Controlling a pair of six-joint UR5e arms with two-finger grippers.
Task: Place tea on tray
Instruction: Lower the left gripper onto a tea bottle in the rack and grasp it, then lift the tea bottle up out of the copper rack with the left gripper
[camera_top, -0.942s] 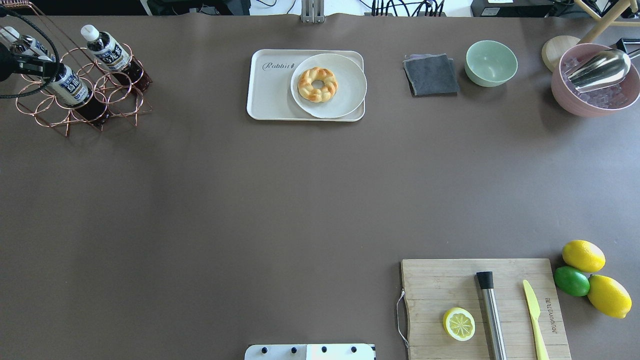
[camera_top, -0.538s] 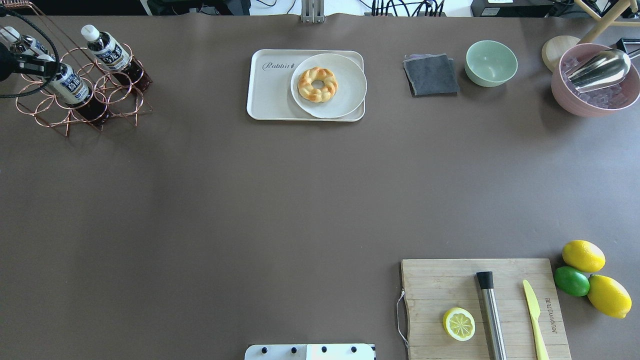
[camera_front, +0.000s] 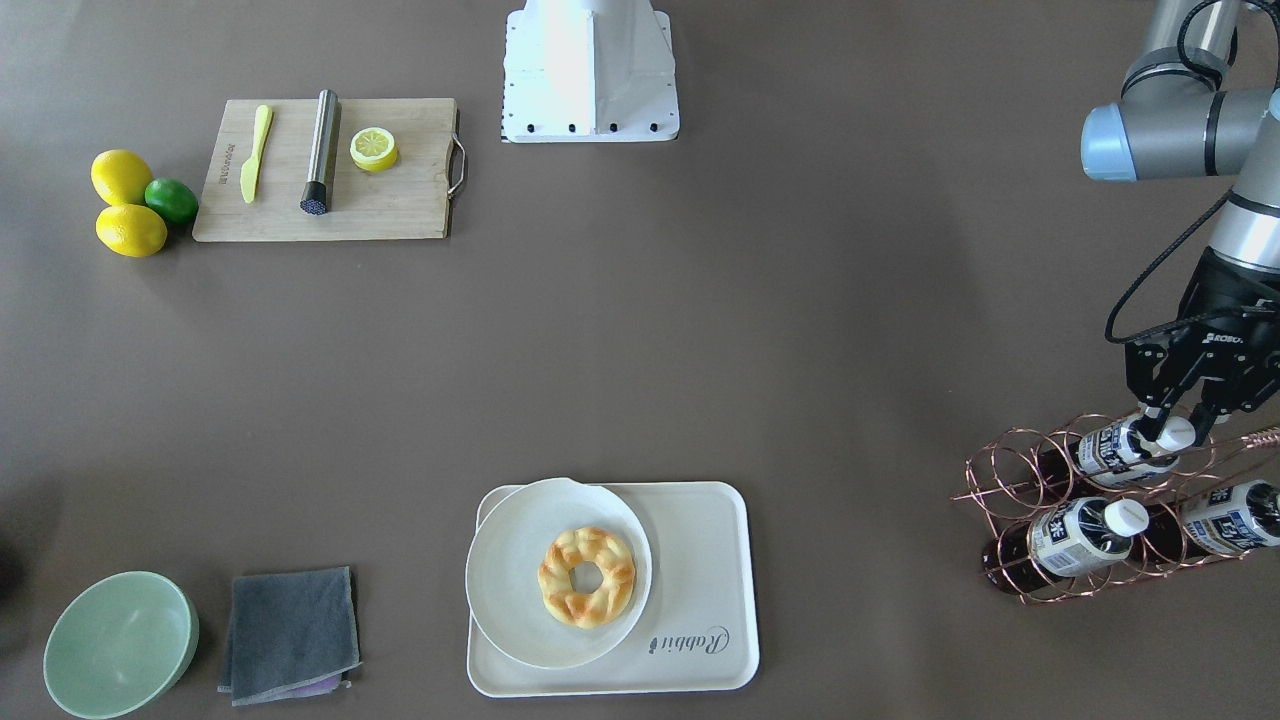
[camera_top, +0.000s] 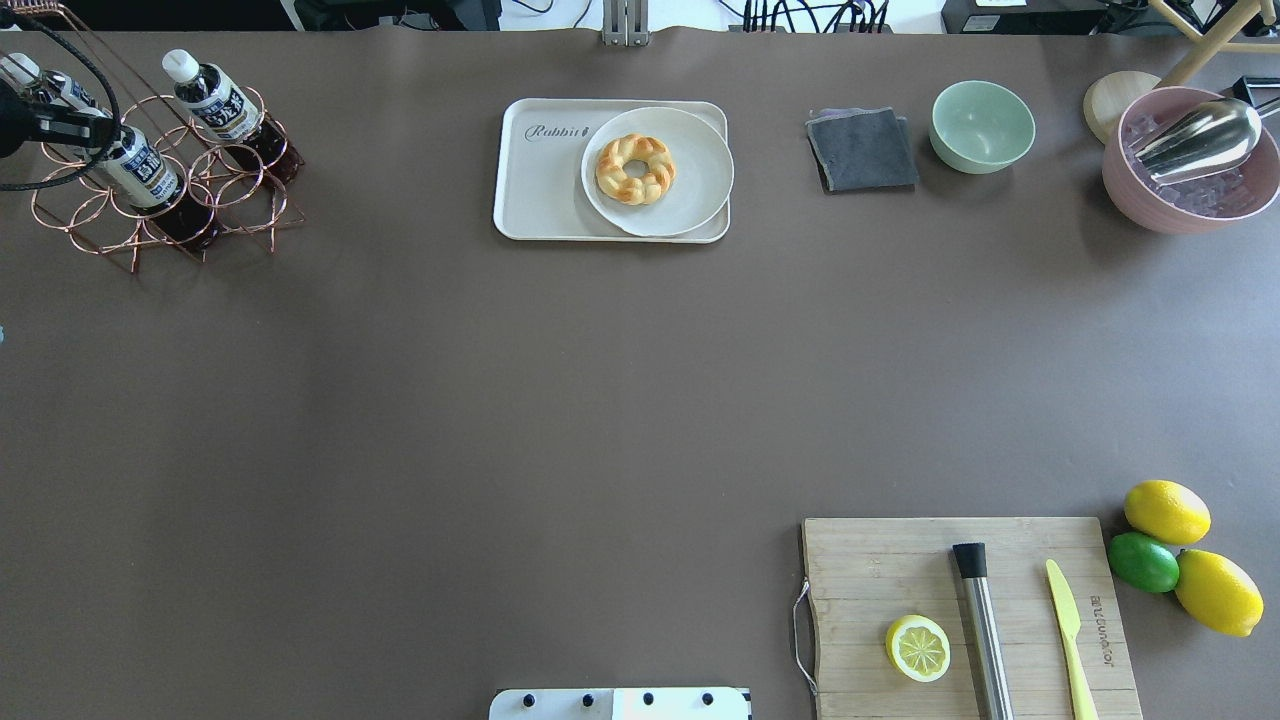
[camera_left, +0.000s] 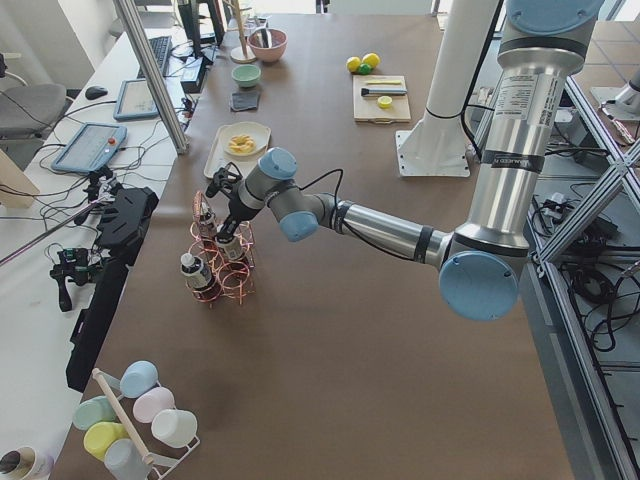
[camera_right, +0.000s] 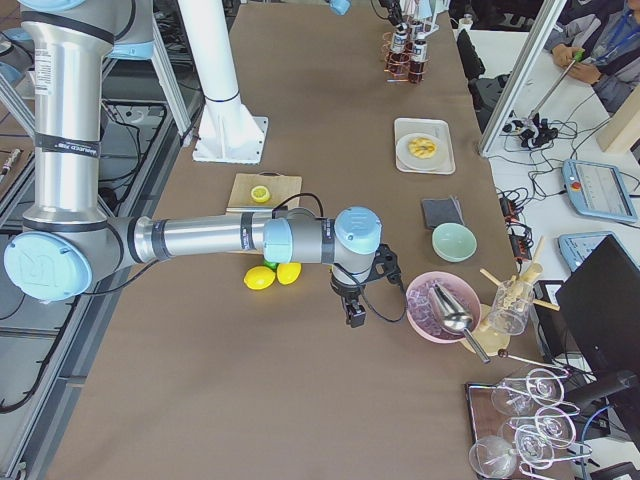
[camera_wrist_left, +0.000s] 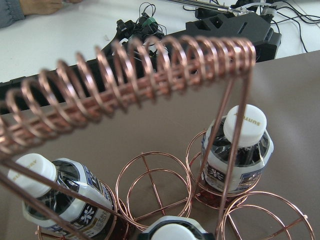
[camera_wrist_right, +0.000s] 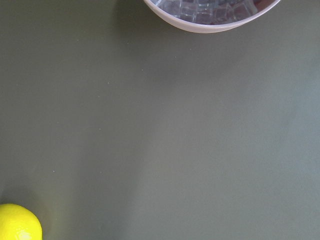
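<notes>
The tea bottle (camera_front: 1105, 450) with a white cap leans in a copper wire rack (camera_front: 1000, 480) at the table's left end. My left gripper (camera_front: 1172, 432) is closing around its cap; the cap shows at the bottom of the left wrist view (camera_wrist_left: 172, 232). In the overhead view the gripper (camera_top: 62, 125) sits over the bottle's (camera_top: 145, 168) top. Two more tea bottles (camera_front: 1075, 535) (camera_front: 1230, 520) stand in the rack. The cream tray (camera_top: 540, 190) lies at the far middle. My right gripper (camera_right: 354, 312) hangs near the pink bowl; I cannot tell its state.
A round white plate (camera_top: 690, 180) with a doughnut (camera_top: 634, 168) covers the tray's right part. A grey cloth (camera_top: 862, 150), a green bowl (camera_top: 983, 125) and a pink ice bowl (camera_top: 1150, 200) lie to the right. A cutting board (camera_top: 880, 570) and lemons (camera_top: 1166, 511) are near me.
My left gripper has closed a little, and the bottle's top has stayed in place. Nothing else has moved.
</notes>
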